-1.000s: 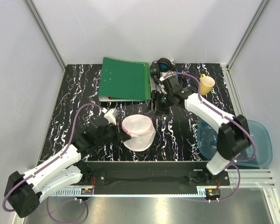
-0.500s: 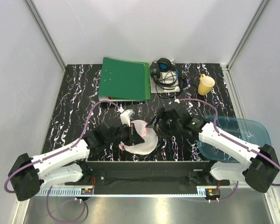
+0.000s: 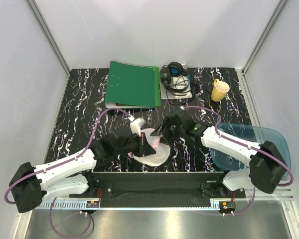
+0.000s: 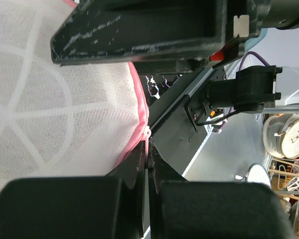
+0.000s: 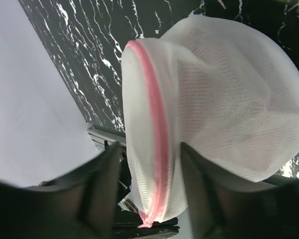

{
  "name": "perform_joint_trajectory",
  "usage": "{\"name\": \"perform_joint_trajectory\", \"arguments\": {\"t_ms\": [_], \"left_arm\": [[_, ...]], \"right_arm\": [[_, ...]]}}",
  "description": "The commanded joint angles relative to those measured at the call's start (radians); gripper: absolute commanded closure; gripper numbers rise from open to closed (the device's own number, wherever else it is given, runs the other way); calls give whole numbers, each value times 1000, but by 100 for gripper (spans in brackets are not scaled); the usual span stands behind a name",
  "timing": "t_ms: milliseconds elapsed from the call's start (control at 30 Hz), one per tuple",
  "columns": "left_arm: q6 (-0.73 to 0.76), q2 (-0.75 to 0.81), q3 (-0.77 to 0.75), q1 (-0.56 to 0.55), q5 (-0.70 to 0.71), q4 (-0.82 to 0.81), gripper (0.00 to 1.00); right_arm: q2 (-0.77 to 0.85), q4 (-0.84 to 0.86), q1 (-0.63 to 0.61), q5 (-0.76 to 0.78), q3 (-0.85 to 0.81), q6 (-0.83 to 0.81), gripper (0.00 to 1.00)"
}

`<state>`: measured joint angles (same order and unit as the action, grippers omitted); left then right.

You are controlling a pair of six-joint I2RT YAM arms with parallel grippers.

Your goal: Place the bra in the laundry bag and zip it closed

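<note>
The laundry bag (image 3: 150, 149) is held up above the black marbled table (image 3: 84, 109) near its front edge, between the two arms. The bra does not lie in the open anywhere on the table. In the right wrist view a faint reddish tint shows through the lower part of the mesh, so I judge that the bra is already inside, but I cannot see it plainly. The left gripper (image 4: 147, 149) is clenched on the bag: its two fingers meet on the end of the pink zip edge (image 5: 159, 124), probably at the zip pull, though the pull itself is too small to make out. The right gripper (image 5: 152, 149) is closing, with its fingers still apart, one on each side of the zip edge. I cannot tell whether they touch the mesh. The pink line looks unbroken along the part that is visible, yet whether the zip is fully closed is not clear. In my judgement the first step is done and what is left is to close the zip, or to finish closing it. The blue plastic tray (image 3: 274, 144) stands well apart on the right.
</note>
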<state>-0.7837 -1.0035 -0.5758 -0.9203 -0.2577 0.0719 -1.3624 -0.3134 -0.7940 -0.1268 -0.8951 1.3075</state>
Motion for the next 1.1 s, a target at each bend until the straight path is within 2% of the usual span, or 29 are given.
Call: {"name": "perform_joint_trajectory", "arguments": {"t_ms": [0,33,67,133,200,400,567,700,733,767,800,867,967,1067], "left_arm": [[9,-7,-44,-6,-11,-60,100],[8,-4,-42,-6,-3,-52,100],[5,3,-36,-6,5,-43,100],[3,35,-12,-6,40,5,100],[6,63,17,0,92,90,100],[-11,187,125,67,90,170,100],[-6,224,131,77,78,183,100],[35,226,90,77,-26,102,100],[73,221,73,77,-52,92,95],[93,215,27,77,-80,92,64],[110,209,5,77,-103,101,53],[142,223,-42,77,-94,136,38],[115,293,-47,77,-34,167,24],[77,371,-9,78,53,204,20]], "right_arm": [[-4,57,-14,-4,-41,-13,55],[3,57,-16,13,-39,-11,83],[8,56,-8,48,-30,-17,100],[19,54,16,61,-13,-45,100],[20,56,79,1,5,-85,100],[28,60,159,-100,8,-154,100],[25,65,191,-120,18,-172,100],[23,105,199,-160,24,-189,100],[20,120,199,-198,25,-194,100],[17,134,199,-207,27,-206,100],[22,146,199,-218,31,-212,100],[23,197,200,-266,54,-244,100],[39,243,200,-298,94,-269,100],[54,368,200,-345,151,-249,100]]}}
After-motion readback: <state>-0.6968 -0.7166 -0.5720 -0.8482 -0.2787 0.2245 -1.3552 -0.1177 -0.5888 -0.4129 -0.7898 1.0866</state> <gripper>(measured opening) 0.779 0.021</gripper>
